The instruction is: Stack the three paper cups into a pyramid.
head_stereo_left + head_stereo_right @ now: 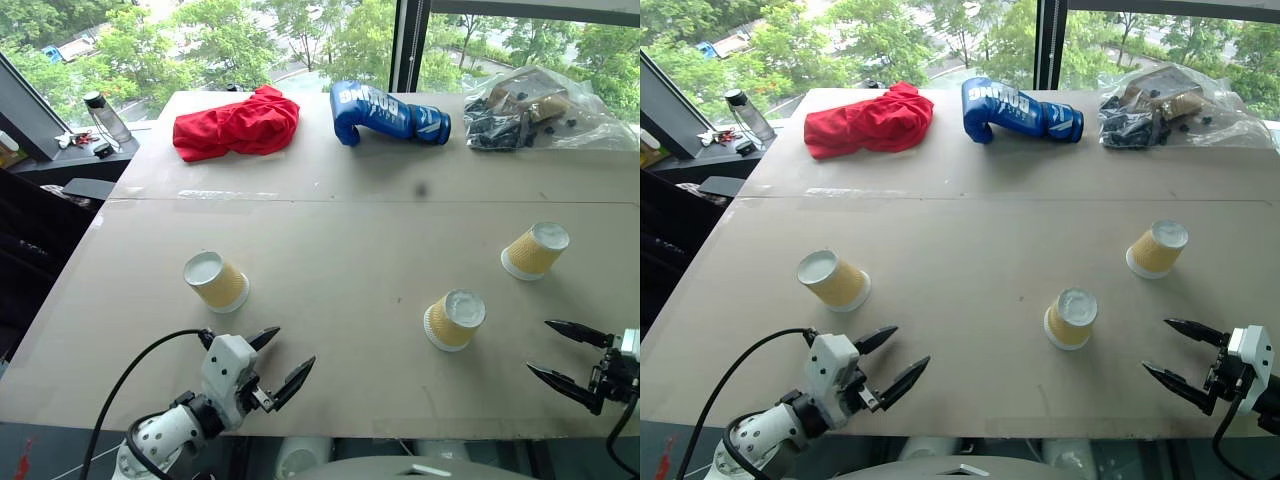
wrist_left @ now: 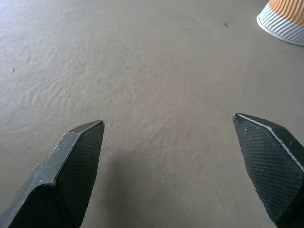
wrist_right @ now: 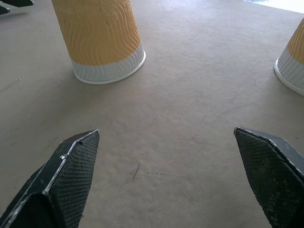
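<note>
Yellow cups: from the head, three yellow-tan ribbed paper cups stand upside down, well apart on the brown board.
Left wrist: left gripper wide open, empty.
Right wrist: right gripper wide open, near the middle cup.
Danger: squeezing hard could crush a cup.

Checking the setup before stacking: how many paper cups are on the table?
3: left cup ahead of the left pincer, middle cup, right cup farther back. None stacked.
</note>
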Available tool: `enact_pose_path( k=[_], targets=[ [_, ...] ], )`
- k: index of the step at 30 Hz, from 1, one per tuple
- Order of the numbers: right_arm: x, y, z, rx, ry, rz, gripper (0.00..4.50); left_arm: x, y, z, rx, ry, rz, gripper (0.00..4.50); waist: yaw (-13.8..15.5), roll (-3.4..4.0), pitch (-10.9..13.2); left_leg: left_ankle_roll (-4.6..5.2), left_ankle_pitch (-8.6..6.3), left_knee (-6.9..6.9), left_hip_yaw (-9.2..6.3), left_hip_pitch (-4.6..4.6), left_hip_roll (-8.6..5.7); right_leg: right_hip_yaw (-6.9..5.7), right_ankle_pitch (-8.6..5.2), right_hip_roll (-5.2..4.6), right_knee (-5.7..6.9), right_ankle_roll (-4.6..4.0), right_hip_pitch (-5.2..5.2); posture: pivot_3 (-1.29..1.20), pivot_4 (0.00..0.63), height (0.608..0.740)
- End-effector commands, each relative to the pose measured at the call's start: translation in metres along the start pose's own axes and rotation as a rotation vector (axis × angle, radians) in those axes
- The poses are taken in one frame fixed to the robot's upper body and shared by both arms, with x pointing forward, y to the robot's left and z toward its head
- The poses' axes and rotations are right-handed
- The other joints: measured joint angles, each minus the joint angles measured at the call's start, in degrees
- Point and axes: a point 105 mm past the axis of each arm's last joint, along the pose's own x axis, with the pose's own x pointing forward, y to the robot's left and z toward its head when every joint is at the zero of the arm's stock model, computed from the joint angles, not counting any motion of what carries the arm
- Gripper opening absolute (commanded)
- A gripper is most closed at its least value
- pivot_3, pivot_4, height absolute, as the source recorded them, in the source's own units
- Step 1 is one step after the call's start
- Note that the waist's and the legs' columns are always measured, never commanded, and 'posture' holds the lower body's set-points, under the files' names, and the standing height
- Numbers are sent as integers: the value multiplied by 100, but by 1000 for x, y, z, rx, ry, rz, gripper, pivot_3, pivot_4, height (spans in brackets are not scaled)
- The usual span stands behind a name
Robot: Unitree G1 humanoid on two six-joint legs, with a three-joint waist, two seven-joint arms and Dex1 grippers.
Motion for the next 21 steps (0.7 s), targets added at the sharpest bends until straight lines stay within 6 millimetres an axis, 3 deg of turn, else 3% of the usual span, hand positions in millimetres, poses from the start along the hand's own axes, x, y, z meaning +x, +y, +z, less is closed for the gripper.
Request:
enact_pose_path(
  k=[1, 7, 14, 21],
  targets=[
    [7, 3, 11, -34, -42, 12, 4500, 2, 2, 6, 19, -20, -19, 4452, 0, 0, 0, 0, 0, 0, 0, 0, 0, 0, 0, 0, 0, 1, 0, 0, 150, 740],
    [27, 18, 24, -42, -94, 98, 4500, 4, -6, 20, 58, -43, -145, 4452, -5, 4, -2, 0, 0, 1, -3, 2, 0, -4, 1, 2, 7, 2, 0, 0, 150, 740],
    [71, 35, 57, -66, -215, 170, 4500, 1, -12, 73, 156, -69, -427, 4452, 3, 2, -1, -2, 1, 23, -25, -2, 2, -20, 0, 1, 33, 1, -1, 0, 150, 740],
    [88, 37, 72, -90, -252, 195, 4500, -5, -18, 116, 189, -125, -593, 4452, -5, -2, 2, -2, 1, 32, -23, -9, 0, -39, 0, 3, 40, 2, -5, 0, 150, 740]
  ],
)
